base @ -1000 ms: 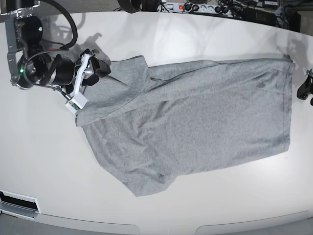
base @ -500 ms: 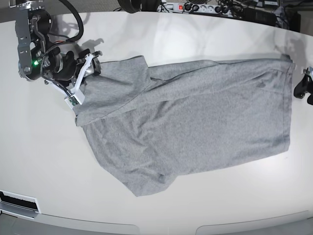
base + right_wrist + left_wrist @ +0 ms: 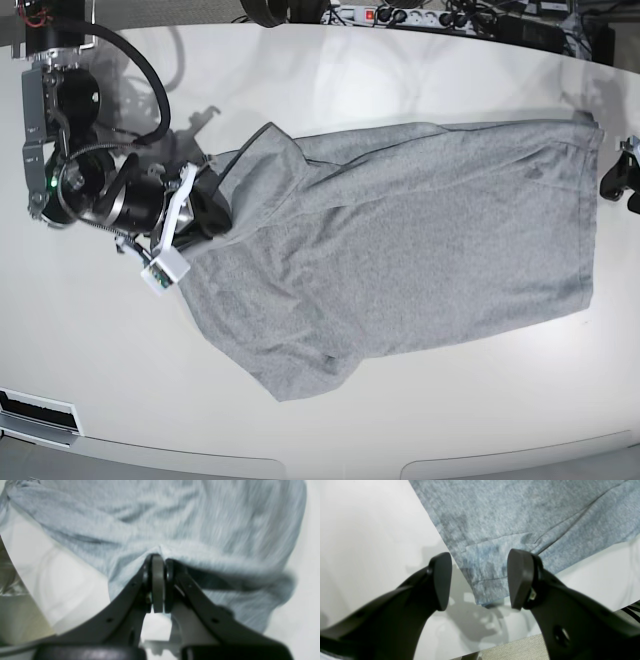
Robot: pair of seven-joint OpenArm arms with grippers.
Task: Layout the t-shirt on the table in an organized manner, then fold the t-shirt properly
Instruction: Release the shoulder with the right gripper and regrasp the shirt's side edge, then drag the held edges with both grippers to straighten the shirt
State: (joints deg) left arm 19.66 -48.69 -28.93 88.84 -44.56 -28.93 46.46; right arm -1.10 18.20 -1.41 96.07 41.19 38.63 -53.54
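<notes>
As it lies, t-shirt (image 3: 400, 240) runs left-right.

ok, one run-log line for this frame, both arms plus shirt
right gripper: shut on t-shirt sleeve edge | left gripper: open, over hem corner, no contact | t-shirt: on table, partly folded over itself, one end lifted

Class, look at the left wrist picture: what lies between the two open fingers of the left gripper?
Between the left gripper fingers lies a hemmed corner of the t-shirt, with bare white table below it.
</notes>
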